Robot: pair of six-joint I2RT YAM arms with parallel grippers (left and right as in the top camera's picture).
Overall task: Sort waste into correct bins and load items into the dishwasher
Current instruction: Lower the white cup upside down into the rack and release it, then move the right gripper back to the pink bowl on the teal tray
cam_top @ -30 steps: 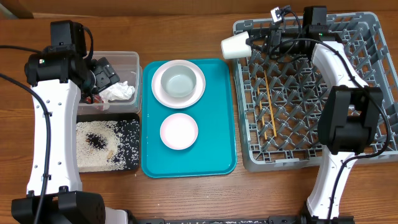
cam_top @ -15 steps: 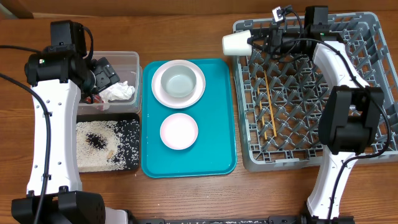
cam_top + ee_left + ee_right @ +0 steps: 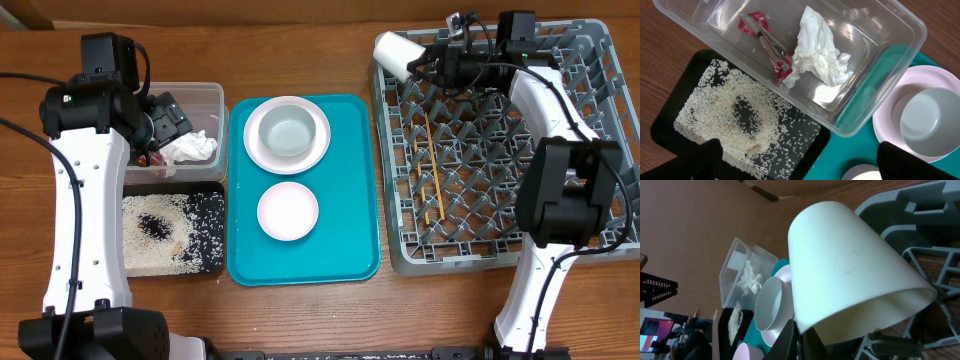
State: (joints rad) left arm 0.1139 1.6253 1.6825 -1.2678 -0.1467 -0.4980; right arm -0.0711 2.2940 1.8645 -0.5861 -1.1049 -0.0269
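My right gripper is shut on the rim of a small white cup, held tilted on its side over the far left corner of the grey dish rack; the cup fills the right wrist view. Chopsticks lie in the rack. My left gripper is open and empty above the clear tub, which holds a crumpled napkin and a red wrapper. The black tray holds rice grains with dark bits. A bowl sits on a plate, and a second small bowl lies nearer.
The plate and both bowls sit on a teal serving tray between the bins and the rack. Bare wooden table surrounds everything. Both arm bases stand at the near edge.
My right gripper has carried the cup rightward and farther back, from beyond the rack's left edge to over its far left corner, tilting it more. The left arm has not moved.
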